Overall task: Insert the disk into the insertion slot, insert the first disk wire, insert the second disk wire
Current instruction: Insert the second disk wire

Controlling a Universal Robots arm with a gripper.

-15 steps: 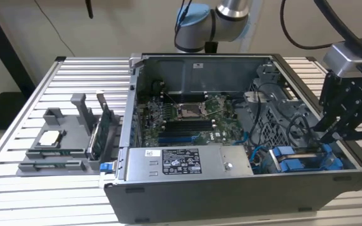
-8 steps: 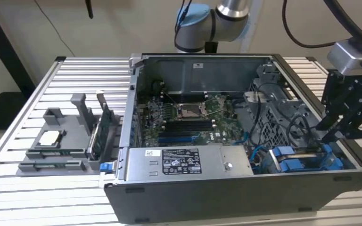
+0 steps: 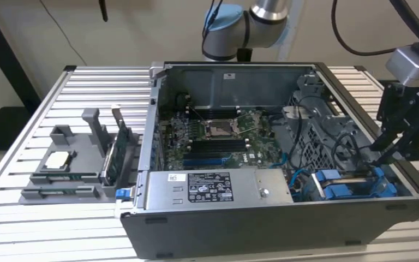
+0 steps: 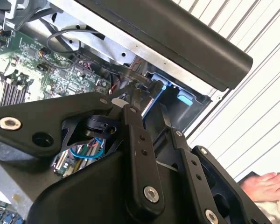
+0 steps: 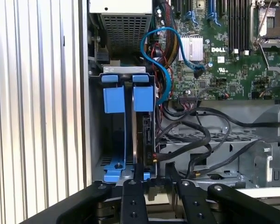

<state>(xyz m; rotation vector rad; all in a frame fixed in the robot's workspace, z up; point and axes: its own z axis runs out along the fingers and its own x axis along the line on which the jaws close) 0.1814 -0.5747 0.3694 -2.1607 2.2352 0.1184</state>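
An open computer case (image 3: 268,229) is set on the slatted bench (image 3: 49,98) under the jaws, a grey holder (image 3: 64,169) well apart.

My exterior view is softly, evenly lit: the bench (image 3: 28,114) bright, the computer case (image 3: 282,229) front dark, its interior shaded. In the second wrist view the bench (image 4: 256,98) glares nearly white; in the first wrist view the insertion slot (image 5: 113,135) lies in shadow.

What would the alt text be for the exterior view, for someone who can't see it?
A black robot gripper reaches down into the corner of an open dark grey computer case, at bright blue plastic drive carriers on the exterior view's right. The case lies on a ribbed silver metal table, with a green motherboard exposed inside.
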